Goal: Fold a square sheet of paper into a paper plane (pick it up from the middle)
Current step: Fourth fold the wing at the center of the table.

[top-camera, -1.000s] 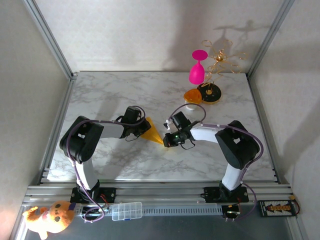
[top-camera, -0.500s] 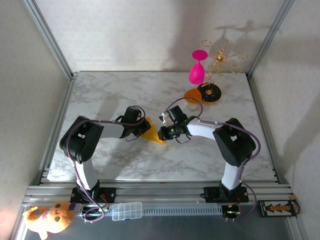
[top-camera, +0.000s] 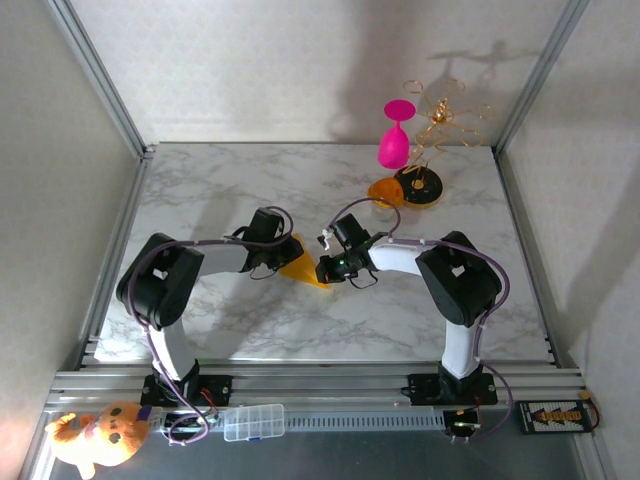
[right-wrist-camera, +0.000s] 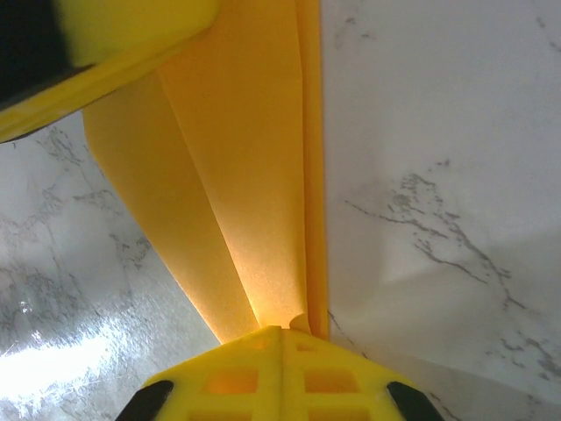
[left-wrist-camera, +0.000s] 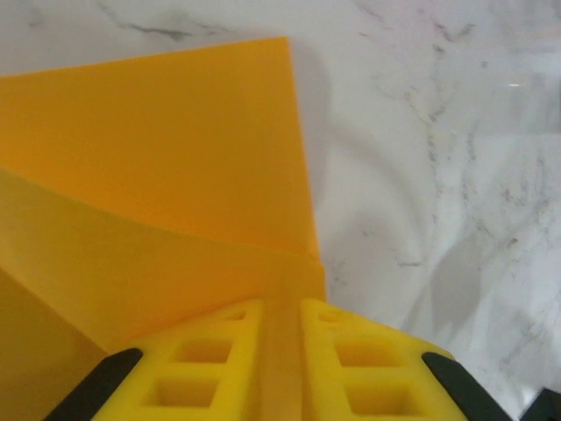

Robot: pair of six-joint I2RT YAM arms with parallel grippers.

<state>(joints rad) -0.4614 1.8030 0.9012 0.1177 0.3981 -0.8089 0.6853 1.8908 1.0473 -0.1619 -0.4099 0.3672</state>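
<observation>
The square sheet of paper (top-camera: 304, 268), folded into a yellow-orange pointed paper plane shape, lies mid-table between both grippers. My left gripper (top-camera: 286, 260) is at its wide end. In the left wrist view the paper (left-wrist-camera: 158, 158) runs into the narrow slit between the yellow pads of that gripper (left-wrist-camera: 282, 351), which stand slightly apart. My right gripper (top-camera: 323, 272) is at the pointed end. In the right wrist view its jaws (right-wrist-camera: 281, 338) are pressed tight on the creased layers of the paper (right-wrist-camera: 245, 175). A yellow left fingertip (right-wrist-camera: 114, 44) shows at the top left there.
At the back right stand a pink goblet (top-camera: 394, 135), a gold wire stand (top-camera: 440, 115), an orange-and-black disc (top-camera: 420, 186) and a small cup with an orange top (top-camera: 384, 192). A clear plastic box (top-camera: 253, 422) and a plush toy (top-camera: 100, 435) lie at the near rail.
My right gripper has shifted a little, mostly towards the back of the table, at the paper's pointed end and is still on it. The left gripper has stayed put, and its pads have parted slightly.
</observation>
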